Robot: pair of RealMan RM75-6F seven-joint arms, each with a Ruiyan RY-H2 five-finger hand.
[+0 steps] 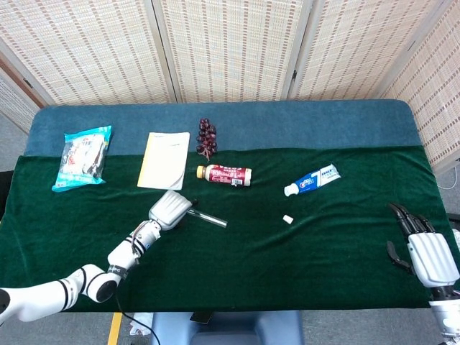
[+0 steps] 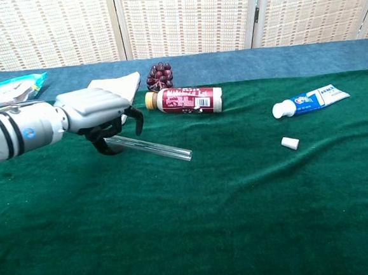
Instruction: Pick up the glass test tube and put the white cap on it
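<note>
Now — 1 test tube (image 2: 153, 147) | 1 white cap (image 2: 289, 143) | left hand (image 2: 99, 112) fingers (image 2: 111, 145) curl around tube's end.

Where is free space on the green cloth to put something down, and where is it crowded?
Free: the near strip of the green cloth, between the left hand and the right hand; also the patch between the white cap and the right hand. Crowded: the far band with snack bag, notebook, grapes, bottle, toothpaste, and around the test tube.
</note>
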